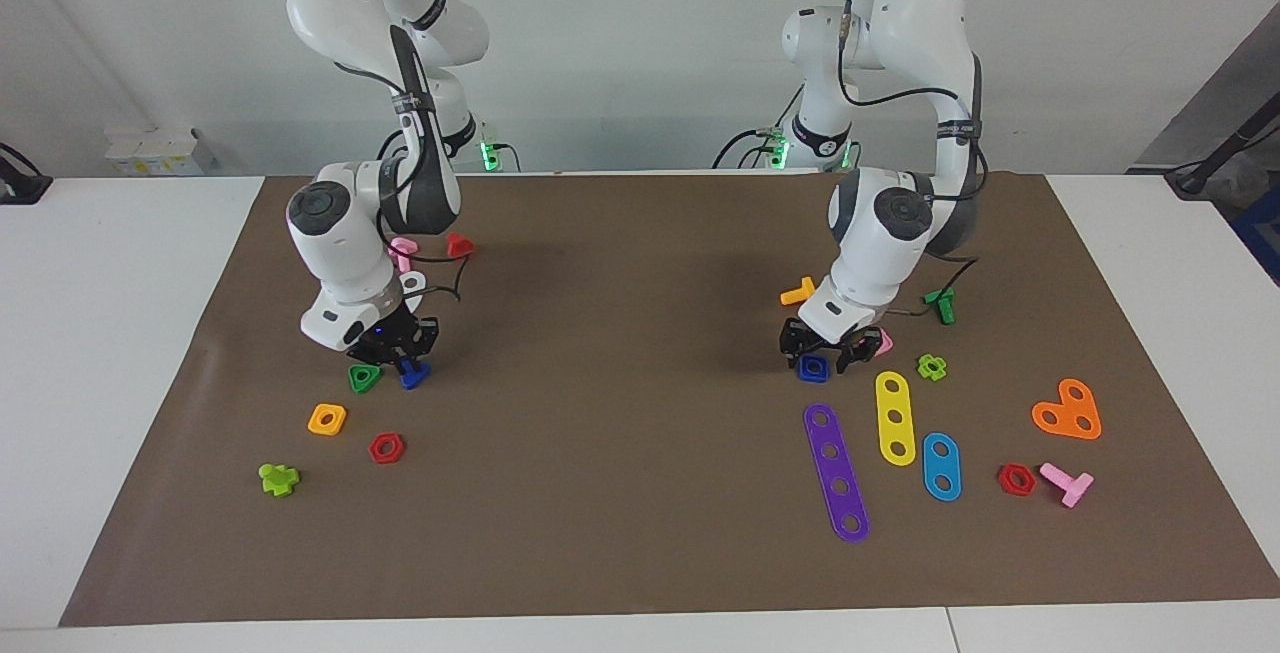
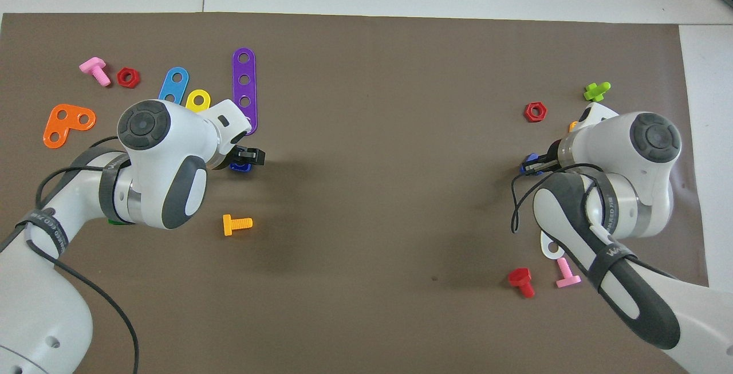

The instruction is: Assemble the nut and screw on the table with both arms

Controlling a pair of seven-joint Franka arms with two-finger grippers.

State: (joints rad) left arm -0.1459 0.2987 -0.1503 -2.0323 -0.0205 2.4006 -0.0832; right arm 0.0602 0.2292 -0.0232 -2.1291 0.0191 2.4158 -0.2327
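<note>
Nut between left gripper; screw seemingly under right gripper.

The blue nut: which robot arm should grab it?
The left arm. Its gripper is down at the mat, right over the blue nut beside the purple strip. The right gripper is at the other end of the table, low over the blue screw.

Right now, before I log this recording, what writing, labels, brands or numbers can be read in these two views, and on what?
White lettering on the dark strap of the right arm: too blurred to read.
White lettering on the dark strap of the left arm: too blurred to read.
Toy pieces, brown mat, table: no writing to be seen.
</note>
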